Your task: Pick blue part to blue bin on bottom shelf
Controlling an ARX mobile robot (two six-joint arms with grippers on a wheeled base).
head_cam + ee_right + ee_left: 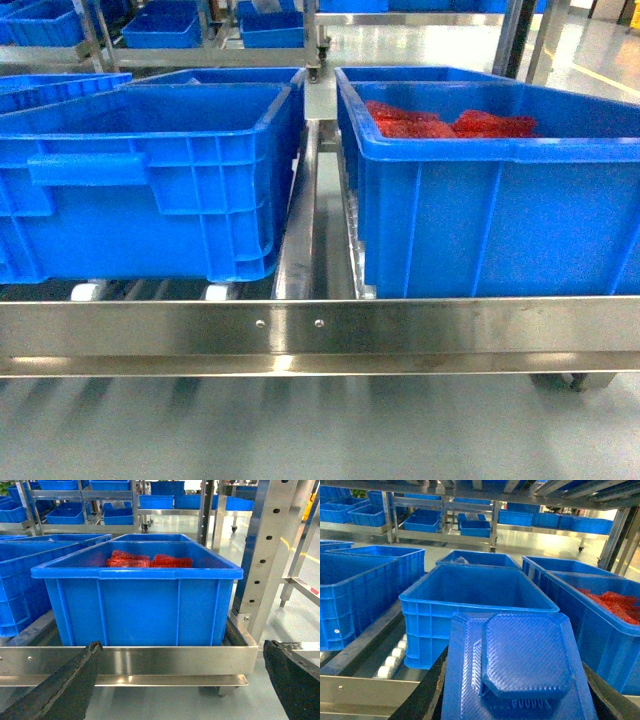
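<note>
Head view: front rail (320, 325) of the bottom shelf is closest to you, two rivets at its middle. Behind it sit two blue bins: left bin (150, 175) on the rollers (85, 291), showing no contents from here; right bin (490, 190) holding red parts (445, 122). Divider rail (305, 200) runs between them. Neither gripper shows in this view.

Left wrist view: blue part (520, 665) fills the bottom of your frame, a textured tray-like piece with a raised octagonal centre. It's in the left gripper, dark fingers (422, 695) visible along both its edges, so clenched on the part. It sits just in front of the near wall of the left bin (475, 605), not inside it.

Right wrist view: right gripper (182, 680) is released, fingers (60, 690) spread wide with nothing between them. Straight ahead is the right bin (137, 607) with red parts, just behind the rail.
</note>
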